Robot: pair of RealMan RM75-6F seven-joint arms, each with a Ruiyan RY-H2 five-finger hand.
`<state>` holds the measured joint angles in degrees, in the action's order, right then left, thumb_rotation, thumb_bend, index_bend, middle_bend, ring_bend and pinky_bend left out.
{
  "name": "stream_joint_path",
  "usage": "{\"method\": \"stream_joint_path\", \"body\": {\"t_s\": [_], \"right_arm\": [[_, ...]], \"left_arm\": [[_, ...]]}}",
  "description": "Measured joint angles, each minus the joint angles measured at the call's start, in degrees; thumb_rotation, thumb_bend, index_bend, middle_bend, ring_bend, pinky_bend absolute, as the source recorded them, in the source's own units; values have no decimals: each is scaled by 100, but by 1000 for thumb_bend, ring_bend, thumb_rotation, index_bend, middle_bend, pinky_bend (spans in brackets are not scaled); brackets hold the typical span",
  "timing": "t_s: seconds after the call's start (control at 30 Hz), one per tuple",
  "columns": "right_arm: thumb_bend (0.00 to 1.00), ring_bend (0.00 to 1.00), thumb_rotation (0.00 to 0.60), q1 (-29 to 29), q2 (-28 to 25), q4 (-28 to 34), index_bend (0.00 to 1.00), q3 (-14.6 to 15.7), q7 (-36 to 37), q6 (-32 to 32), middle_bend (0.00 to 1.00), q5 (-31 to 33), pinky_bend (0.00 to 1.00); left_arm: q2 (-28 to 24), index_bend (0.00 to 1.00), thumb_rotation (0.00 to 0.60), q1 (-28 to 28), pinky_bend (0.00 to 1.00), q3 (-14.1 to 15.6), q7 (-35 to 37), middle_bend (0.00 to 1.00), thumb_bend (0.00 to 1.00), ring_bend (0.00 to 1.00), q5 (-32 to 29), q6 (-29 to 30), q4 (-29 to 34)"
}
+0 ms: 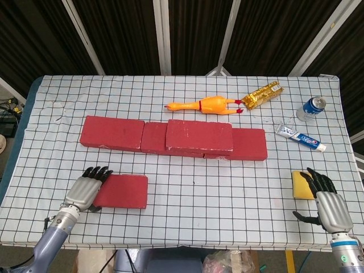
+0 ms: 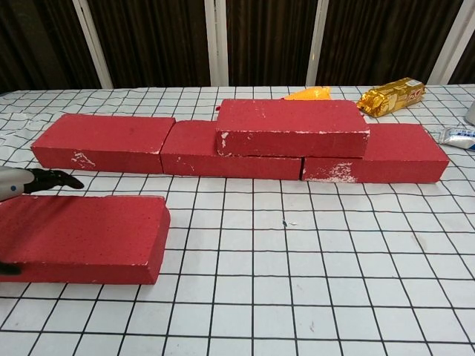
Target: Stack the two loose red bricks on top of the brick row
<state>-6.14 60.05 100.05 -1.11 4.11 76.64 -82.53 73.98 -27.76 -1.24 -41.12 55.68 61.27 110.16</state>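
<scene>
Done: one rectangular red foam brick (image 1: 199, 136) atop the three-brick red row (image 1: 111, 133), frame centre.
Left: second loose red brick (image 1: 120, 190) lower left, unlifted.
L hand (image 1: 85, 191): fingers over brick's left end, grip unclear.
R hand (image 1: 329, 206): spread wide, empty, lower right.

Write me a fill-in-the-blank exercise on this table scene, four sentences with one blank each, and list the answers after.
1. The robot's left hand is over the ______ end of the loose red brick.
2. One red brick already lies on top of the brick row, so ______ loose brick is left on the table.
3. The right hand is beside the yellow ______.
4. The rubber chicken lies between the brick row and the ______ edge of the table.

Missing words: left; one; sponge; far
</scene>
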Motion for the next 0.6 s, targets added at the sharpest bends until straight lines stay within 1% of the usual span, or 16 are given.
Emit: {"method": "stream_joint_path", "body": {"t_s": [0.17,0.27,0.4,0.6], "right_arm": [[162,0,600,-8,-16,-2,117,-19,-1,-46,0,80,0],[162,0,600,4,-40,16,117,-30,23,-32,0,97,0],[162,0,600,25,-74,24,117,-30,90,-10,0,83,0],[162,0,600,20,-92,17,117,-31,111,-43,0,95,0]], "left_arm": [[129,15,600,-135,52,-16,-93,15,0,0,-117,65,-28],[199,27,600,-198,90,-11,-192,62,0,0,-166,134,-37],[275,35,600,-270,150,14,-356,103,0,34,-308,205,-48],[399,37,600,-416,156,24,-548,115,0,44,-572,315,-60]]}}
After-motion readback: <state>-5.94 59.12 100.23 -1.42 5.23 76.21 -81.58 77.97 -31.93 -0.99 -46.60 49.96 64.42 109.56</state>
